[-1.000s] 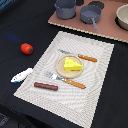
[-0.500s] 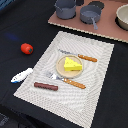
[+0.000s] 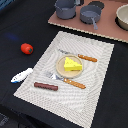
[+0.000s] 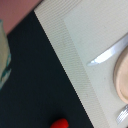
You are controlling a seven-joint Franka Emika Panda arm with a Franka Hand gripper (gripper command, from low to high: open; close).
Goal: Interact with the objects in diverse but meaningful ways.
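Your exterior view lists yellow cheese wedge (image 3: 72, 64) on the plate (image 3: 61, 68), mat (image 3: 95, 90) centre; brown sausage (image 3: 45, 86) at the mat's near edge; red tomato (image 3: 26, 48) on the bench. Wrist view shows tomato, cutlery, mat, plate rim, pink board. Jaws: cannot tell.

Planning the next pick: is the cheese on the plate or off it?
On it. The cheese sits in the middle of the plate on the placemat, with plate rim showing around it.
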